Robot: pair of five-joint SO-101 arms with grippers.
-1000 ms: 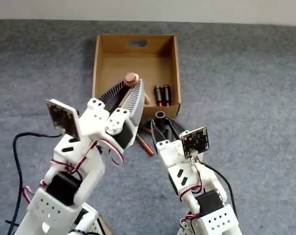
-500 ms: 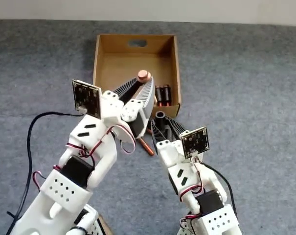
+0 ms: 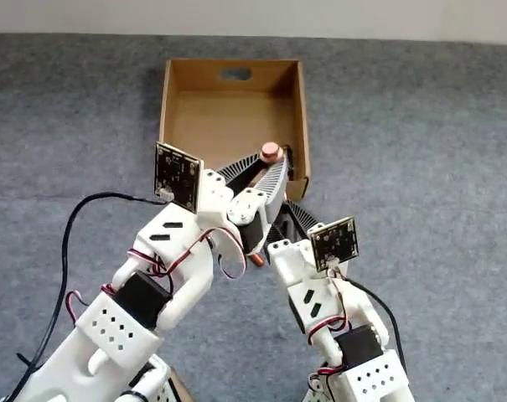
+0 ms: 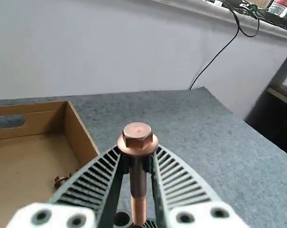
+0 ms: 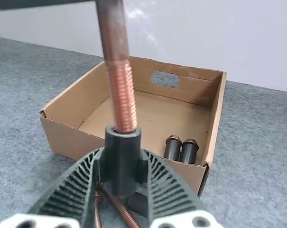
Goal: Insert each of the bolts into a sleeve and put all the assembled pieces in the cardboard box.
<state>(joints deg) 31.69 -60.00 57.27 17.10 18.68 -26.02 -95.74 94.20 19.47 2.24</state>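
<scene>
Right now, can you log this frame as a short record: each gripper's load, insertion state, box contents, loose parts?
left gripper: shut on copper bolt, head up
right gripper: shut on black sleeve, upright, in front of the cardboard box
insertion: bolt's threaded end at the sleeve's mouth, shank mostly outside
box contents: two assembled pieces side by side against one wall
loose parts: two loose bolts and a black sleeve lying under the right gripper
</scene>
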